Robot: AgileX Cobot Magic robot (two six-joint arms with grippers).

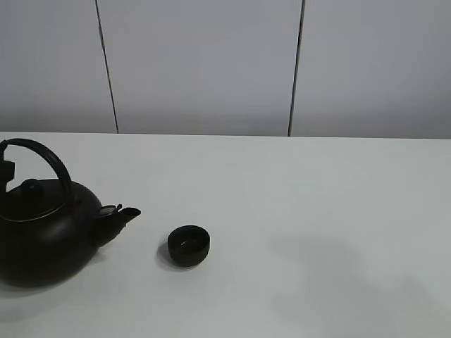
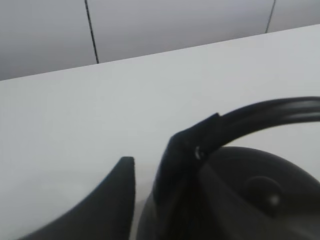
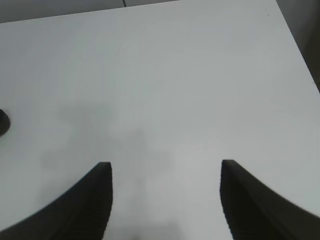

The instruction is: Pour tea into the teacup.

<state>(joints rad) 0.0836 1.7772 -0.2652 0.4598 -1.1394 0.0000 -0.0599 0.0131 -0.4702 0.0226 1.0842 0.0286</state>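
Observation:
The teacup [image 1: 188,245] is a small black cup standing on the white table, just right of the kettle's spout [image 1: 128,213]. The big black kettle [image 1: 42,236] stands upright at the left, with its arched handle [image 1: 49,158] up. No stream of tea shows. In the left wrist view my left gripper [image 2: 150,162] is right at the kettle handle [image 2: 270,112]. One finger [image 2: 117,192] is plain to see, while the other merges with the dark handle mount. My right gripper [image 3: 165,167] is open and empty over bare table, outside the exterior high view.
The white table [image 1: 317,211] runs back to a pale panelled wall [image 1: 204,63]. A dark sliver [image 3: 2,122] at the edge of the right wrist view cannot be identified. The table's side edge [image 3: 300,55] shows in that view.

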